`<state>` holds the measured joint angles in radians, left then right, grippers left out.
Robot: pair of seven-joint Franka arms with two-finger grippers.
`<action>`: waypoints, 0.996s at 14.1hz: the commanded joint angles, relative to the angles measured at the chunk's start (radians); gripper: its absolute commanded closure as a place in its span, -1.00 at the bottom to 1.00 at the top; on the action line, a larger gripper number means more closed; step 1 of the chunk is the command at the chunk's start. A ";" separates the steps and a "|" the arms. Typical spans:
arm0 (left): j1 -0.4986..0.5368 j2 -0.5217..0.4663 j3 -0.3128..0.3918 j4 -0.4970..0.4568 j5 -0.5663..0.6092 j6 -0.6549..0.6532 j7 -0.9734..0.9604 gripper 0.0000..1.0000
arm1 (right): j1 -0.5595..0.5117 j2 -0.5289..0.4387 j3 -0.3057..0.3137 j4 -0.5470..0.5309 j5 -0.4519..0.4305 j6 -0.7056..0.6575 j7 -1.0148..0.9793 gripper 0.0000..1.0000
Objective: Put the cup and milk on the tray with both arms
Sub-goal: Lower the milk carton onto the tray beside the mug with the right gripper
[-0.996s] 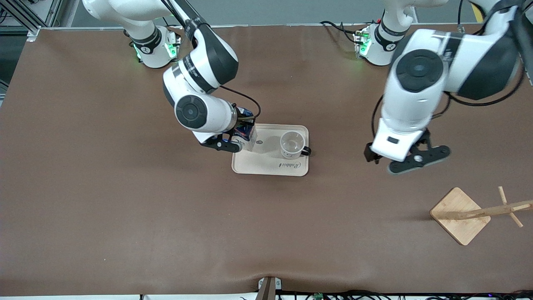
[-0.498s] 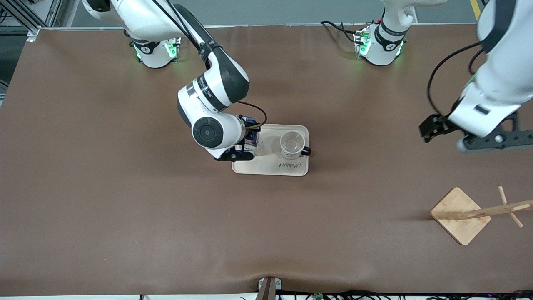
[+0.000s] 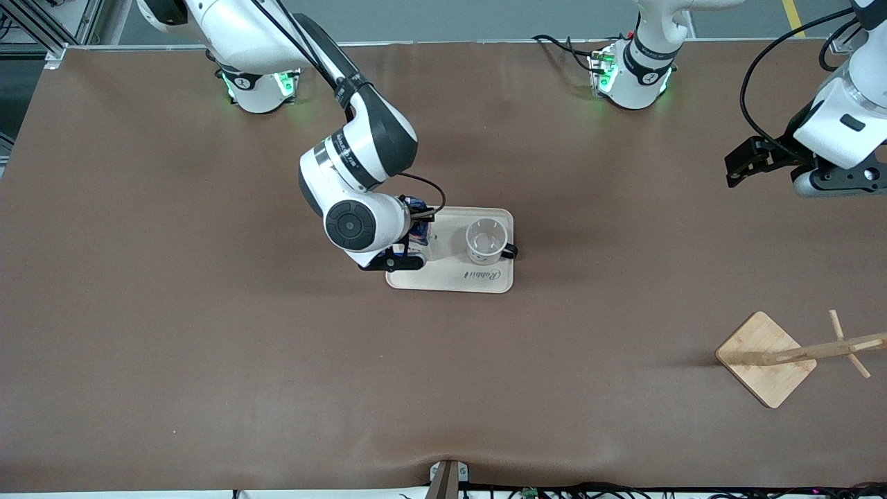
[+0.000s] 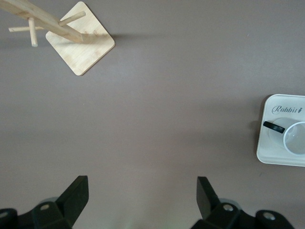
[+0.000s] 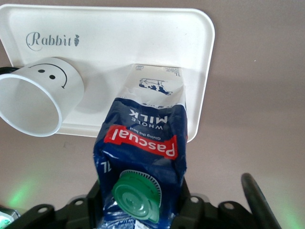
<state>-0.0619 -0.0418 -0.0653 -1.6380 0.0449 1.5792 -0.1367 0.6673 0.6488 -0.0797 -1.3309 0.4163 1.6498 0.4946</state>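
— The right gripper (image 3: 405, 262) first: we see it down at the tray (image 3: 443, 278) in the middle of the frame, clamped on the milk (image 3: 418, 232), whose base is on the tray at the end toward the right arm.

— And the left gripper (image 3: 835, 184)?

— It hangs over bare table (image 3: 208, 346) in the upper part of the frame, at the left arm's end, jaws spread wide with nothing between them.

— Our count?

— Two arms, two grippers, one milk carton, one cup (image 3: 485, 242), one tray, one wooden rack (image 3: 766, 359). The cup stands upright on the tray beside the milk, toward the left arm's end, its handle pointing that way. The rack is low in the frame, well apart from the tray.

— What do the views add?

— From the front, the right arm covers most of the carton. The right wrist view gives us its green cap, the dark blue top and the cup's smiley face. The left wrist view shows the open fingers (image 4: 76, 193), the rack, and one end of the tray with the cup's black handle.
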 commanded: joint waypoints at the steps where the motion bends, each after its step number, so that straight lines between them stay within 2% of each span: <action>1: 0.008 -0.023 -0.001 -0.025 -0.019 0.013 0.019 -1.00 | 0.003 0.029 -0.008 0.033 -0.020 -0.004 0.001 -0.93; 3: 0.010 -0.026 -0.001 -0.025 -0.019 0.009 0.020 -1.00 | 0.003 0.029 -0.008 0.033 -0.019 -0.004 0.002 -1.00; 14: 0.024 -0.029 0.001 -0.025 -0.016 0.005 0.020 -1.00 | 0.006 0.028 -0.008 0.035 -0.017 0.013 0.004 -1.00</action>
<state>-0.0463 -0.0455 -0.0643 -1.6431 0.0446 1.5796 -0.1366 0.6672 0.6628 -0.0843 -1.3258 0.4116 1.6635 0.4946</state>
